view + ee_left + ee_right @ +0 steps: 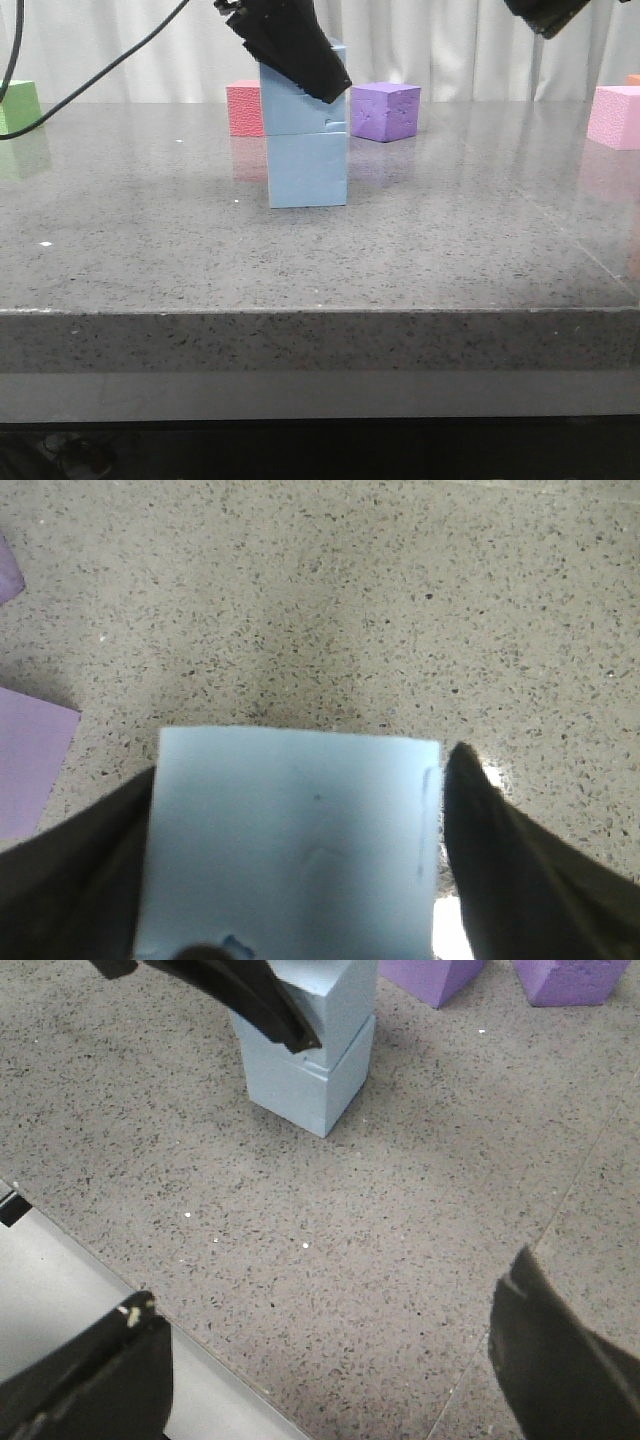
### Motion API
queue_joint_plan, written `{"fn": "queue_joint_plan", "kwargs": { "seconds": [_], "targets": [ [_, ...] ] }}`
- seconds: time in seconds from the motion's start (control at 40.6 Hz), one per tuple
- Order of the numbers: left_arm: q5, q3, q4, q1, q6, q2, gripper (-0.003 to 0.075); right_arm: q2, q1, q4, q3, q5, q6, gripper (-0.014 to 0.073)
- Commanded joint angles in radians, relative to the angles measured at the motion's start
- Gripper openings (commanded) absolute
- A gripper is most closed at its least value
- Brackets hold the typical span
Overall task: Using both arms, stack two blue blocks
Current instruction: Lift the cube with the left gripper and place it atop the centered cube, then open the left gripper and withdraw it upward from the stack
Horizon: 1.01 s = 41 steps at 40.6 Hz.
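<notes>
Two pale blue blocks stand stacked in the middle of the table. The upper blue block rests on the lower blue block, shifted slightly. The stack also shows in the right wrist view. My left gripper straddles the upper block, one dark finger on each side. A thin bright gap shows between one finger and the block. My right gripper is open and empty, raised near the table's front edge; only its body shows in the front view.
Behind the stack stand a red cube and a purple cube. A pink cube is at the far right and a green cube at the far left. A cable hangs at the left.
</notes>
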<state>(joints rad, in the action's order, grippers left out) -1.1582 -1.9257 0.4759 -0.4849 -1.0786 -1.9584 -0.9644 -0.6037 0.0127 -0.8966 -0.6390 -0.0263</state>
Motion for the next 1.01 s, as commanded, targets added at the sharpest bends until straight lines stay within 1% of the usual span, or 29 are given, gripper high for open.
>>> {"fn": "queue_joint_plan", "kwargs": {
  "seconds": [0.0,0.173,0.321,0.395,0.468,0.518,0.616,0.715,0.838,0.888,0.986],
  "targets": [
    [0.033,-0.035,0.038,-0.005,0.001,0.051,0.0601,0.021,0.003,0.001,-0.027,0.06,0.007,0.0644],
    [0.03,-0.063,0.035,-0.005,0.025,0.053,0.0601,0.021,0.003,0.001,-0.027,0.06,0.007,0.0644],
    [-0.009,-0.148,0.031,-0.005,0.14,0.053,0.0601,0.021,0.003,0.001,-0.027,0.06,0.007,0.0644],
    [-0.042,-0.2,0.025,-0.005,0.254,0.053,0.0601,0.021,0.003,0.001,-0.027,0.06,0.007,0.0644],
    [-0.055,-0.252,-0.008,-0.005,0.446,0.055,0.06,0.021,0.003,0.001,-0.027,0.06,0.007,0.0644],
    [-0.046,-0.281,-0.032,-0.005,0.54,0.055,0.06,0.021,0.003,0.001,-0.027,0.06,0.007,0.0644],
    [-0.051,-0.328,-0.097,-0.005,0.77,0.059,0.06,0.021,0.003,0.001,-0.027,0.06,0.007,0.0644],
    [-0.077,-0.337,-0.177,-0.005,0.896,0.09,0.06,0.021,0.003,0.001,-0.027,0.06,0.007,0.0644],
    [-0.128,-0.328,-0.283,-0.028,0.97,0.138,0.0599,0.021,0.003,0.001,-0.027,0.06,0.007,0.0644],
    [-0.128,-0.303,-0.316,-0.044,0.986,0.169,0.0587,0.021,0.003,0.001,-0.027,0.06,0.007,0.0644],
    [-0.106,-0.183,-0.374,-0.082,1.002,0.258,0.0543,0.021,0.003,0.001,-0.027,0.059,0.007,0.0644]
  ]
}}
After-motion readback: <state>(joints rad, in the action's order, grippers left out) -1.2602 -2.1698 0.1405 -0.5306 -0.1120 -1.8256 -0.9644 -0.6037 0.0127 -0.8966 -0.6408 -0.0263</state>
